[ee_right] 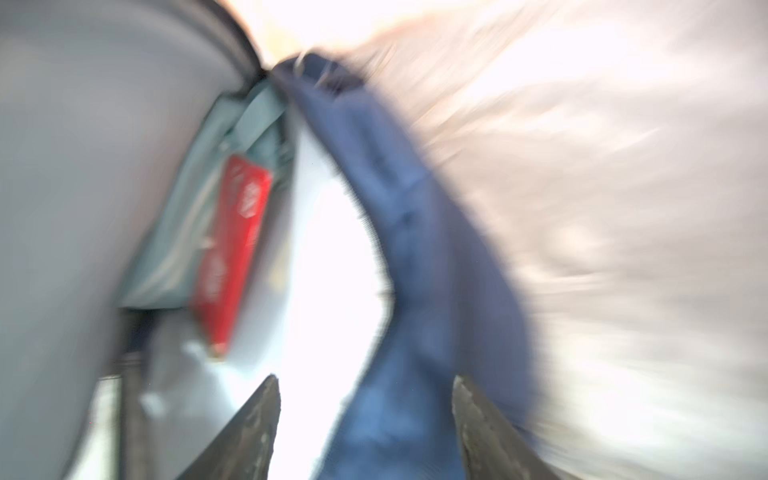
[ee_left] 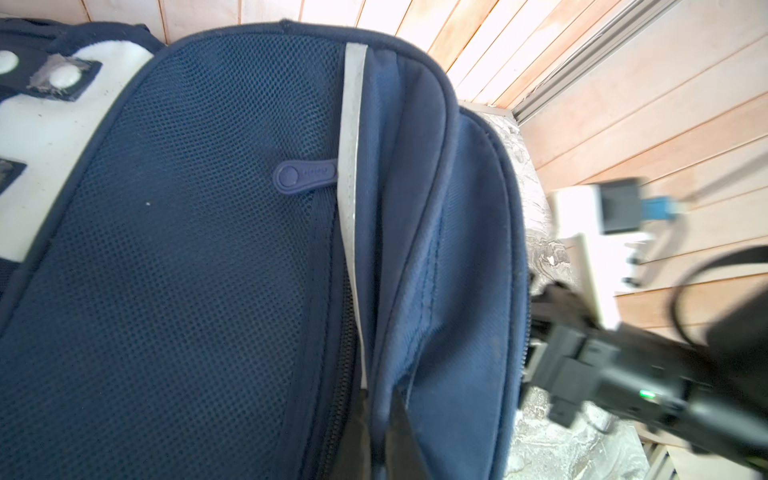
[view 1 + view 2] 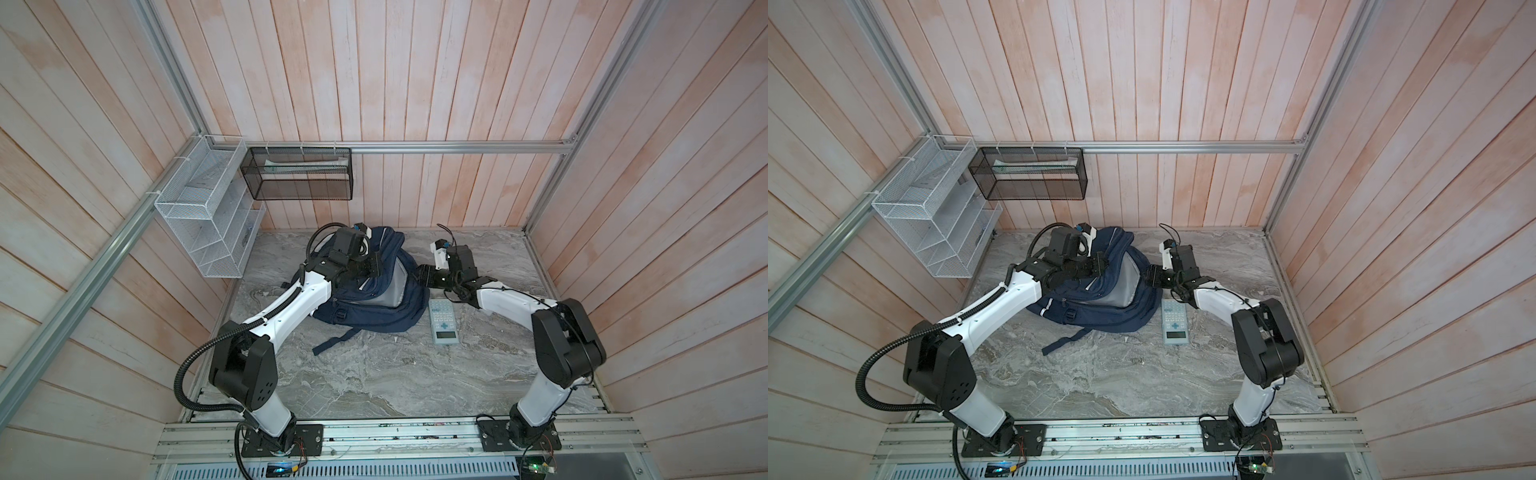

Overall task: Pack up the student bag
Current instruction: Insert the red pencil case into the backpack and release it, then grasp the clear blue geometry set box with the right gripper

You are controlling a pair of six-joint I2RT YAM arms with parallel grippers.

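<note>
The student bag (image 3: pixel 374 316) (image 3: pixel 1100 316), navy with white stripes, lies at the back of the marble table, its main compartment gaping and showing grey lining. My left gripper (image 3: pixel 376 266) (image 2: pixel 380 411) is shut on a fold of the bag's upper flap (image 2: pixel 415 249) beside a white stripe (image 2: pixel 353 166). My right gripper (image 3: pixel 422 276) (image 1: pixel 365 380) is open at the bag's right rim. The navy lower edge (image 1: pixel 415 249) runs between its fingers, ungripped. Inside the opening sit a red flat item (image 1: pixel 232 253) and a pale blue pouch (image 1: pixel 199 216). The right wrist view is blurred.
A light-blue calculator (image 3: pixel 443 322) (image 3: pixel 1174 322) lies on the table just right of the bag, under my right forearm. A loose strap (image 3: pixel 332 343) trails toward the front. A white wire rack (image 3: pixel 208 216) and a black mesh basket (image 3: pixel 299 174) hang on the back-left walls.
</note>
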